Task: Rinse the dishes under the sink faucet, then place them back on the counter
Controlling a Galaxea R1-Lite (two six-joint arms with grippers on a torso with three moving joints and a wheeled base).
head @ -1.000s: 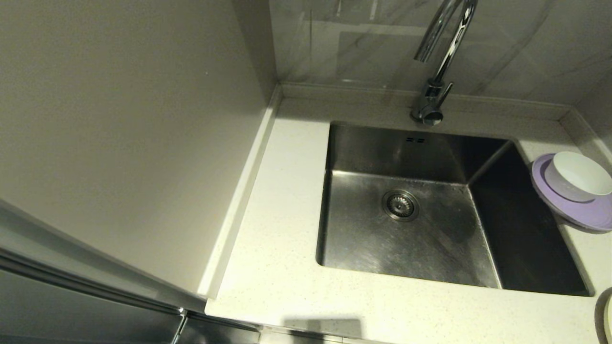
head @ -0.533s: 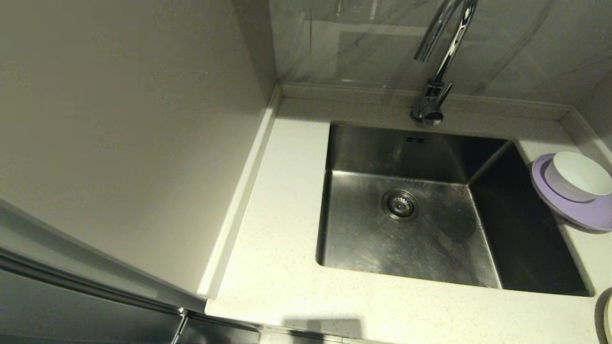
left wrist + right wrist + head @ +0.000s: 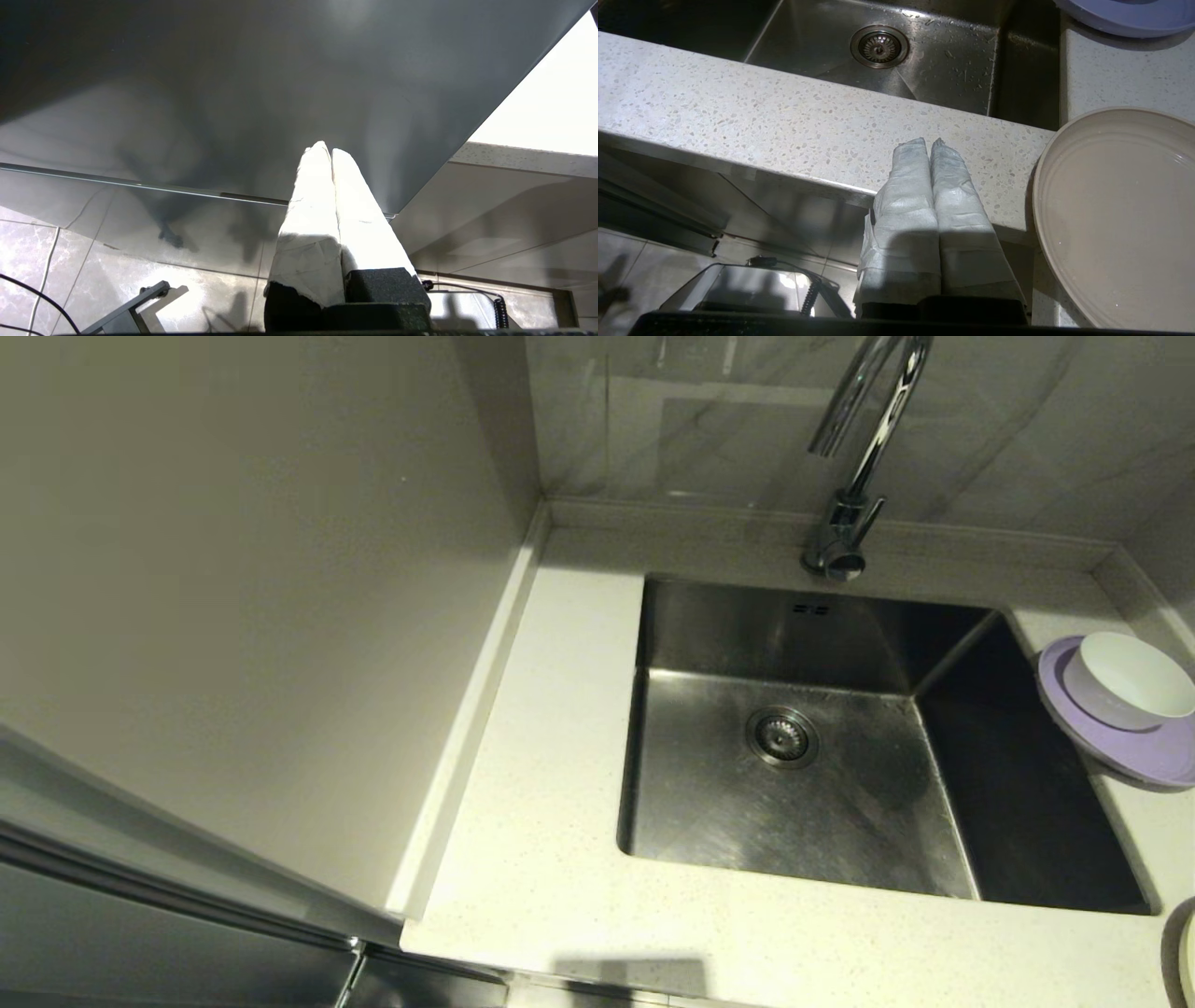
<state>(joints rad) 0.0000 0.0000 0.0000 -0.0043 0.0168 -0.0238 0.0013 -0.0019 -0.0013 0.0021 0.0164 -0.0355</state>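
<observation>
Dishes wait on the tabletop, both arms low and idle.

A white bowl [image 3: 1134, 679] sits on the purple plate [image 3: 1120, 751] at right of the sink [image 3: 794, 784]; the beige plate [image 3: 1115, 214] lies lower right, resting near the tabletop [image 3: 541, 859] edge. The faucet [image 3: 854, 457] stands above. Right gripper [image 3: 930, 141] and left gripper [image 3: 325, 149] are pressed closed, empty, below the tabletop. A rising arm could knock the beige plate off.

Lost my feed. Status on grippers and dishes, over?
Left gripper shut, empty, below counter level. Right gripper shut, empty, at the counter front edge. Beige plate, purple plate with white bowl on counter. Sink empty.
</observation>
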